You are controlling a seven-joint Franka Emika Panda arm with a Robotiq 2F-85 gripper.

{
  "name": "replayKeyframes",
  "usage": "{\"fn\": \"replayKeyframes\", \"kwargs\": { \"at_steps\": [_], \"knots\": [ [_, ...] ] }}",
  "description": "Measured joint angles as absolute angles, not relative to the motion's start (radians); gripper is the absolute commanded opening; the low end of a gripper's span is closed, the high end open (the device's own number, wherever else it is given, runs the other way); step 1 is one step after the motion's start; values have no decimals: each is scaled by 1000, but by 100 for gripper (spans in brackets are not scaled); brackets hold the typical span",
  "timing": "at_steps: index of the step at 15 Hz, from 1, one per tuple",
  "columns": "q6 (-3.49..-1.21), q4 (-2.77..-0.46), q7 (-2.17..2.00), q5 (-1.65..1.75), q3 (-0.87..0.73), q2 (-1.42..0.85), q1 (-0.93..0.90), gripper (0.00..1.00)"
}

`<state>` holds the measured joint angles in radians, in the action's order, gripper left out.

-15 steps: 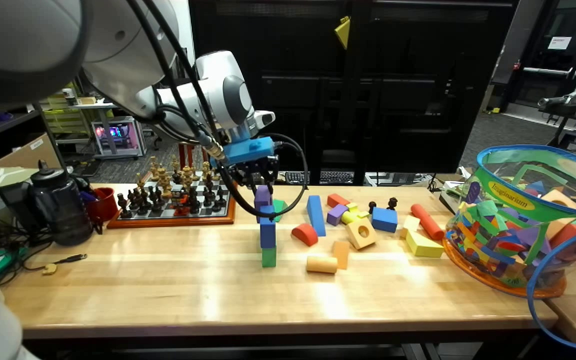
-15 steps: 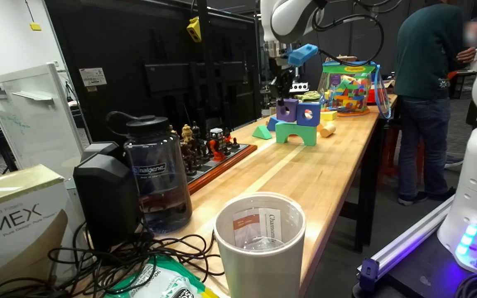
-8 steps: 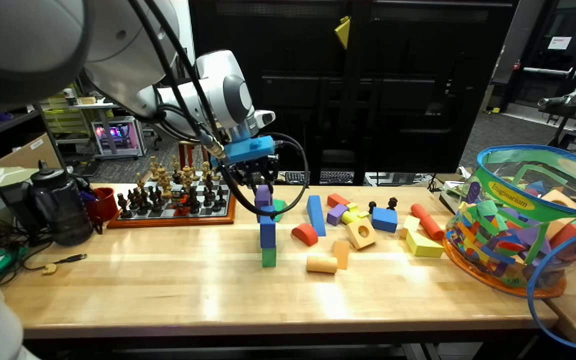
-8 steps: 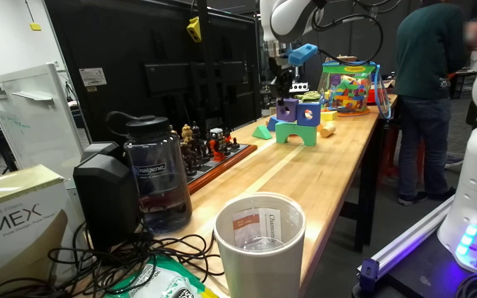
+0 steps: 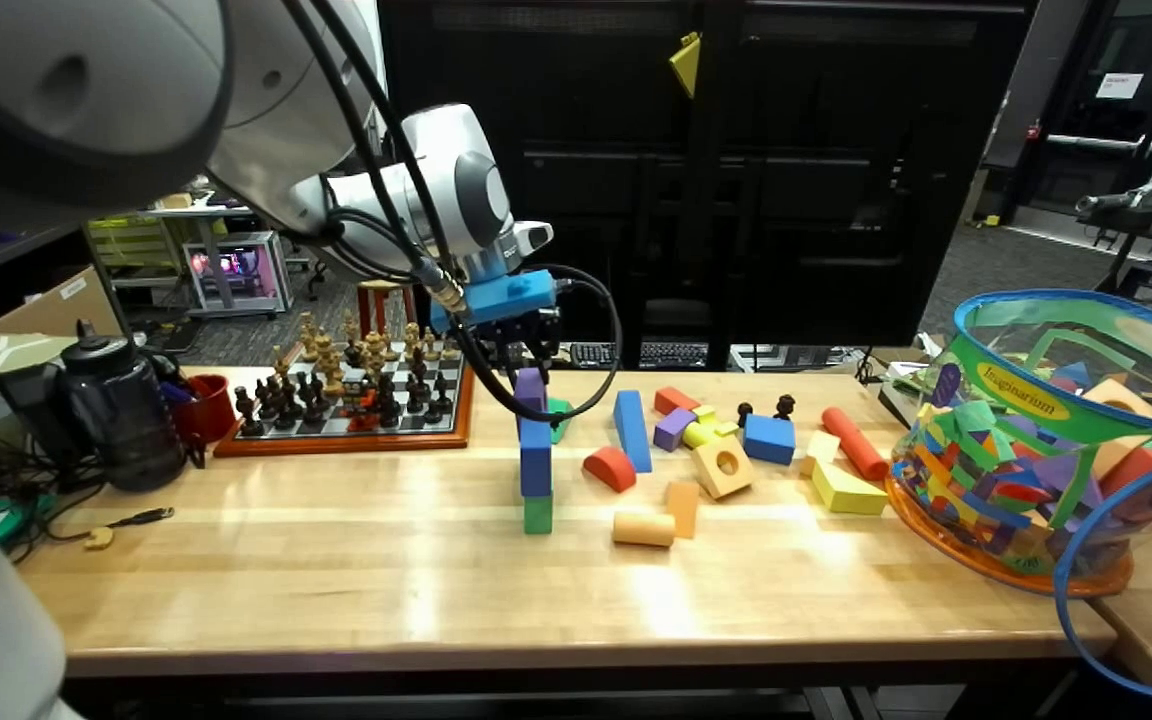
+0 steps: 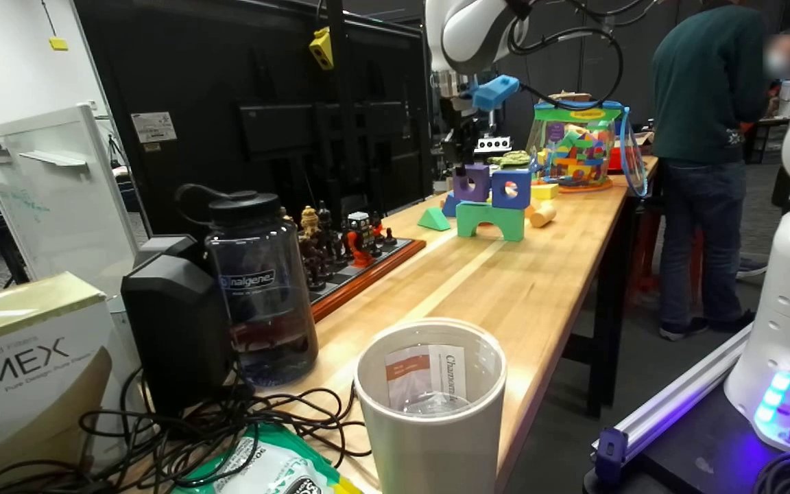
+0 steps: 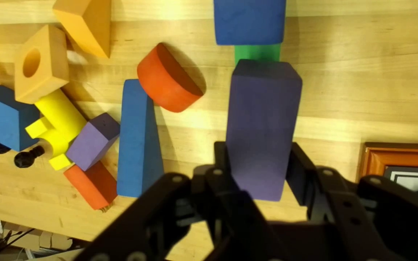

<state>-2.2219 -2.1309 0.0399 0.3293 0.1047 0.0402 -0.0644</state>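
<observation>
Purple block [image 7: 263, 130]: held by the tool above one end of the green arch; whether its underside touches the arch is unclear.
Tool [image 7: 258, 156]: clamped on the purple block, a finger on either side of it in the wrist view.
Green arch [image 6: 491, 214]: standing on the table [image 5: 336, 560], its opening downward.
Blue block [image 7: 249, 23]: resting on the arch's other end, a round hole through it; a narrow gap parts it from the purple block, and a strip of green shows there in the wrist view.
Red half-round [image 7: 167, 81]: on the table, just beside the blue wedge [image 7: 136, 145].
Small purple piece [image 7: 93, 141]: crowded together with yellow pieces [image 7: 62, 114] and a red block [image 7: 94, 185].
Green triangle [image 6: 434, 219]: on the table near the arch, on the chessboard's side.
Chessboard [image 5: 376, 441]: carrying light and dark pieces.
Clear tub [image 5: 1019, 392]: at the table's end, well apart from the arch, with many coloured blocks inside.
White cup [image 6: 429, 446]: near the camera in an exterior view, a packet inside.
Person [image 6: 703, 96]: standing beyond the table in a dark green top.
</observation>
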Motion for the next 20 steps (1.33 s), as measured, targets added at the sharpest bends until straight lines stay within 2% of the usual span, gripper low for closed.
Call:
{"fn": "replayKeyframes", "kwargs": {
  "at_steps": [10, 11, 12, 13, 14, 17, 20],
  "knots": [
    [-2223, -2106, 67, 329, 99, -3, -64, 16],
    [-2223, -2104, 69, 329, 99, -6, -64, 38],
    [-2223, -2103, 70, 329, 99, -7, -64, 66],
    [-2223, -2102, 70, 329, 99, -7, -64, 41],
    [-2223, -2101, 70, 329, 99, -8, -64, 45],
    [-2223, -2101, 70, 329, 98, -13, -64, 64],
    [-2223, -2099, 70, 329, 98, -17, -64, 66]
  ]
}}
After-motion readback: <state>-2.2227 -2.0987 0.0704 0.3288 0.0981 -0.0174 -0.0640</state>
